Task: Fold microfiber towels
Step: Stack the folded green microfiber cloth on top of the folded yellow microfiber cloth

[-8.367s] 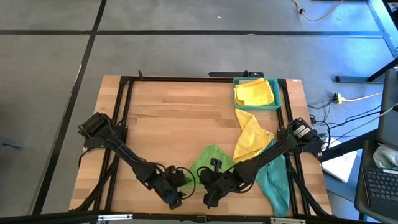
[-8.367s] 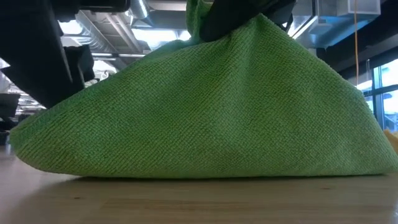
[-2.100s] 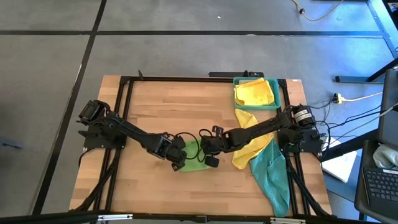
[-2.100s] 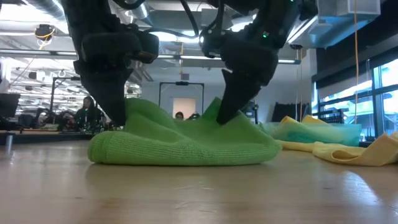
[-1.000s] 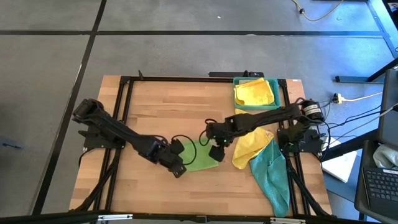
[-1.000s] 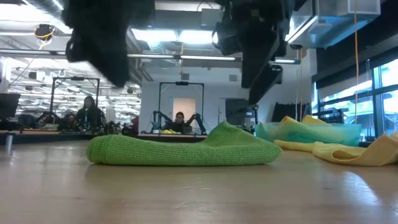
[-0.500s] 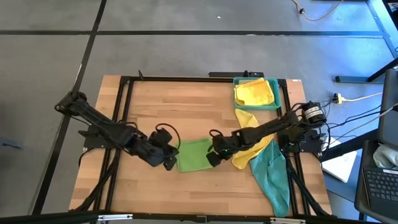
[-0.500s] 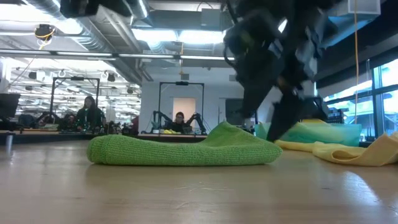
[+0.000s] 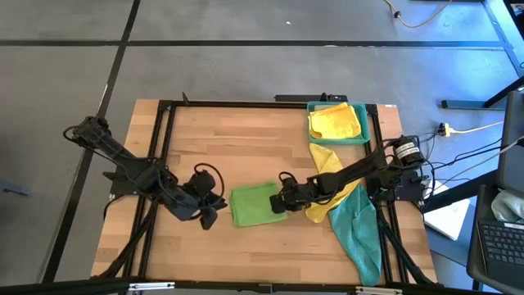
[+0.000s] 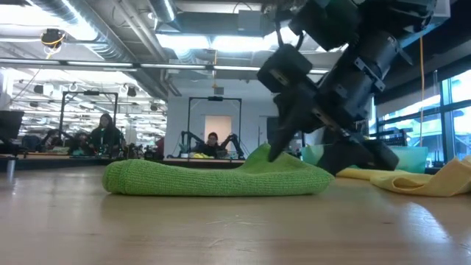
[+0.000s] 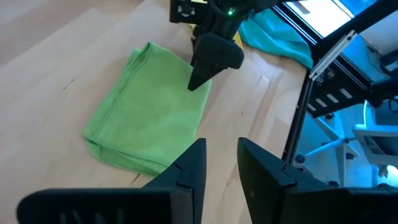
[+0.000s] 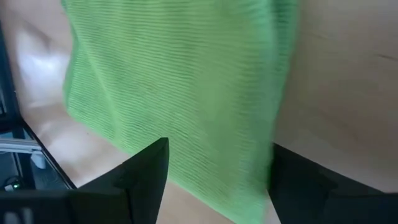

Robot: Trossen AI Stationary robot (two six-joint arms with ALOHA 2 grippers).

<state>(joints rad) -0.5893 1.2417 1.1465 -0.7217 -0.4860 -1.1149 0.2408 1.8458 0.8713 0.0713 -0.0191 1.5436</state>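
Left claw (image 9: 210, 215) withdrawn (green towel (image 9: 255, 203) folded)

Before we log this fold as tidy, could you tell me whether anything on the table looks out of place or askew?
The green towel lies folded flat. What stands out is the teal towel, crumpled and hanging over the table's near right edge, and a yellow towel lying rumpled under the right arm. The right claw hovers open at the green towel's edge.

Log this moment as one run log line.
green towel folded flat on table | right hand open at its edge | left hand beside it, holding nothing
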